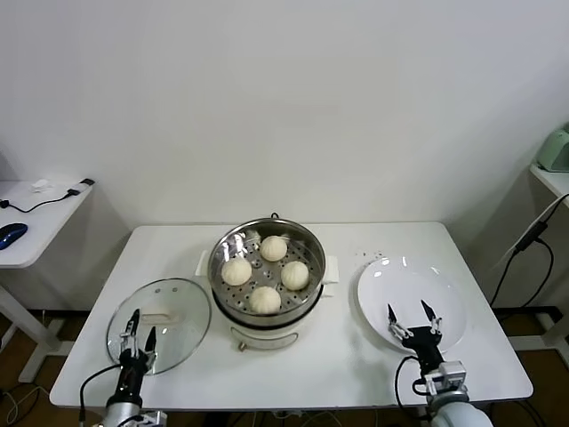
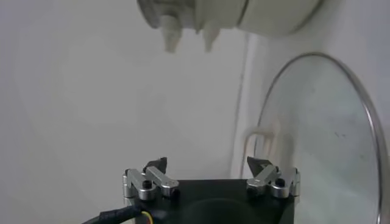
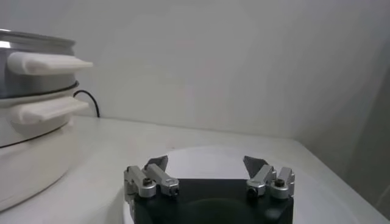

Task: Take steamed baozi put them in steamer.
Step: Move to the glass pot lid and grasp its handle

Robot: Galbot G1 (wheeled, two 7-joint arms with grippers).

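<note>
Several cream-white steamed baozi (image 1: 265,299) lie on the perforated tray inside the shiny steel steamer (image 1: 307,237) at the table's middle, on its white base. My left gripper (image 1: 141,324) hovers open and empty over the near part of the glass lid (image 1: 187,307). In the left wrist view the left gripper (image 2: 208,164) shows wide-apart fingertips. My right gripper (image 1: 410,311) hangs open and empty over the near side of the white plate (image 1: 391,277). The right wrist view shows the right gripper (image 3: 206,161) spread above the plate (image 3: 207,155), with the steamer (image 3: 30,61) off to one side.
The glass lid (image 2: 317,134) lies flat on the white table (image 1: 347,365) to the left of the steamer. A side desk with a blue mouse (image 1: 11,233) and a cable stands at far left. Another desk edge and hanging cables (image 1: 524,245) are at far right.
</note>
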